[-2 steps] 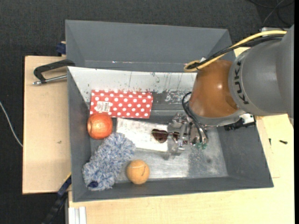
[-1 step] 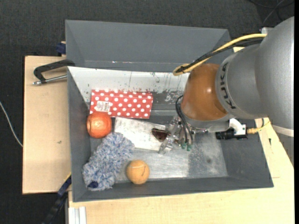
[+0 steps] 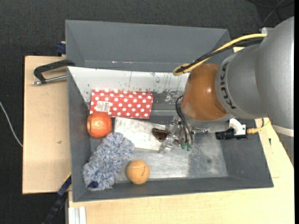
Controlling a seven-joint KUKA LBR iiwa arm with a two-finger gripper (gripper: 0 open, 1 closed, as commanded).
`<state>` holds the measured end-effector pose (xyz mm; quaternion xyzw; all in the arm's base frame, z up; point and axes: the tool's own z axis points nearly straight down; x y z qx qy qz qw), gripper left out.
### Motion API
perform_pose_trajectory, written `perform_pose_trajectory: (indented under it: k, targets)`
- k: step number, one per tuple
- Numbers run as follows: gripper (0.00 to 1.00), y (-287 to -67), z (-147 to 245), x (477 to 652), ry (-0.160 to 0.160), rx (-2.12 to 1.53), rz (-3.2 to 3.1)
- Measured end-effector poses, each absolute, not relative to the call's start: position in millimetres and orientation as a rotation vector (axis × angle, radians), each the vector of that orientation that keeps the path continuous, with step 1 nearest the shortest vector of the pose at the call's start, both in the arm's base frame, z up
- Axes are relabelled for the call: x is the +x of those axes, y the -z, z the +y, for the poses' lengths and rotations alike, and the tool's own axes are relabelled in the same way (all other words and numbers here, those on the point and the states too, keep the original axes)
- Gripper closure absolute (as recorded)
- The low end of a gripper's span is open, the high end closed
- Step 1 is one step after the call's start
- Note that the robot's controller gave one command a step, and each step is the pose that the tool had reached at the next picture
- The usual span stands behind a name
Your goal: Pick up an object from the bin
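Bin walls of grey metal make the biggest shape, and a few small things lie on the floor inside. Next in size is the fat grey robot arm, which comes in from the right side with a shiny orange cover on its end.

A flat red box with white dots lies along the back of the floor. A fluffy blue and white cloth sits in the front left corner. A flat white packet lies in the middle, between the box and the cloth. A round orange-red ball rests by the left wall, touching the lower left corner of the red box. A smaller tan ball sits at the front, just beside the cloth.

The pincer hangs low over the middle of the bin, at the right end of the white packet. A little dark brown thing lies on the packet, just beside the pincer on its left. I cannot tell if the pincer is open or closed, or if it has hold of anything.
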<state>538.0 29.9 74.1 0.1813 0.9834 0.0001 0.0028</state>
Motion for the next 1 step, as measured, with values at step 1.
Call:
perform_pose_trajectory:
  k: [1]
  targets:
    - [1.0, -262.9, 40.5, 532.0, -0.006, 0.422, 3.1]
